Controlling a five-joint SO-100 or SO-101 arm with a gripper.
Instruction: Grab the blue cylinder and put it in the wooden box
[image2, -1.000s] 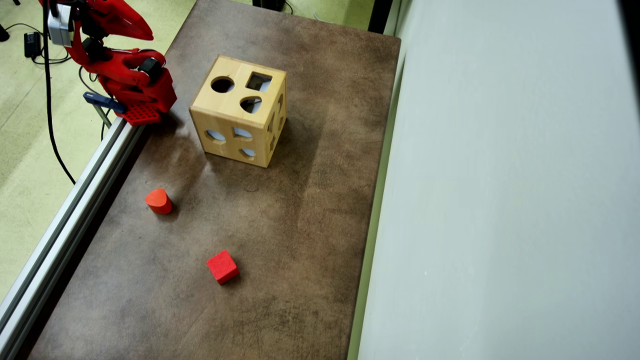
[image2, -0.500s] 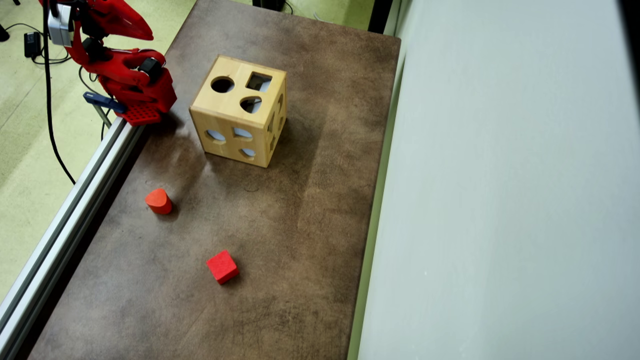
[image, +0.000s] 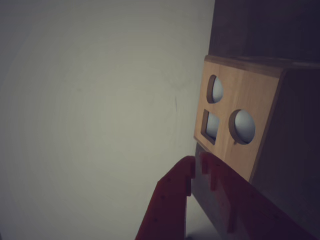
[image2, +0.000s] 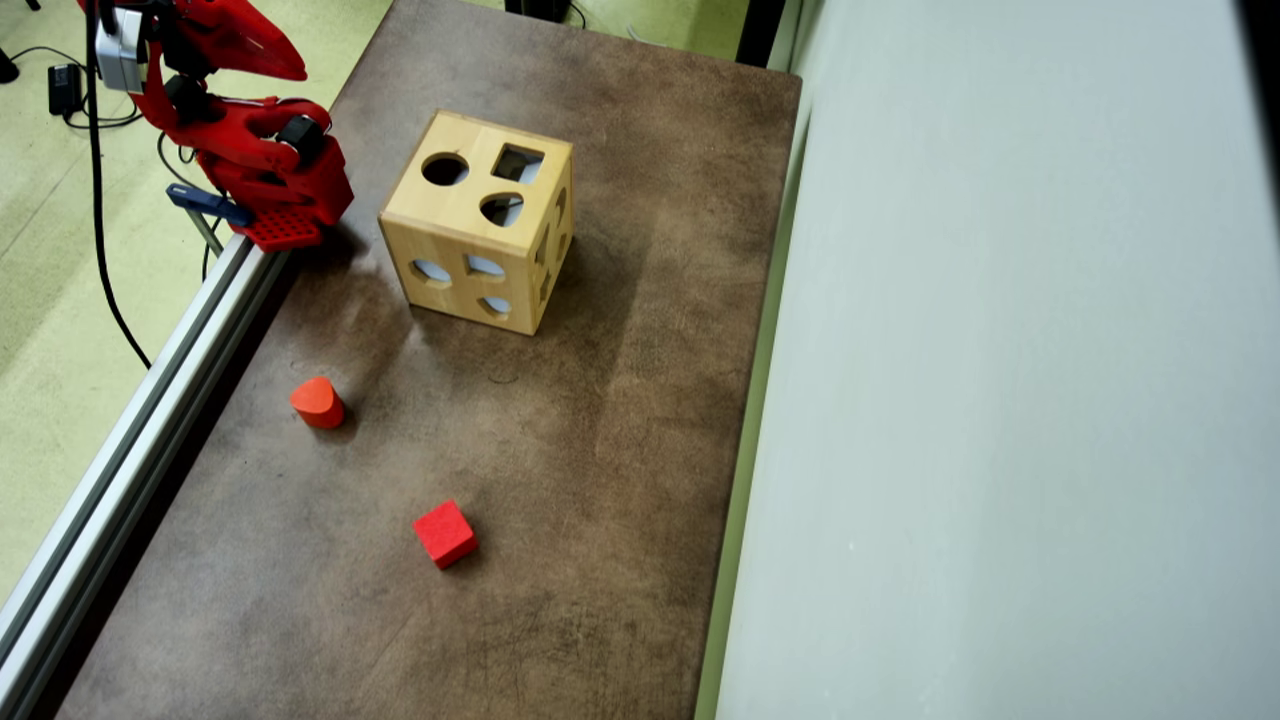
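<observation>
— Two red blocks lie on the brown table (image2: 600, 420) in the overhead view: a red rounded block (image2: 317, 401) near the left rail and a red cube (image2: 444, 533) nearer the bottom. And the wooden box (image2: 478, 222)?

— It stands upright near the arm, its top face showing a round, a square and a rounded cut-out. Pale patches show through the holes; what lies inside cannot be told.

— The blue cylinder?

— Not visible in either view, so neither its place nor its axis can be told.

— The tool (image: 197, 167)?

— In the wrist view its red fingers sit pressed together, tips meeting, nothing between them, close before the box.
</observation>
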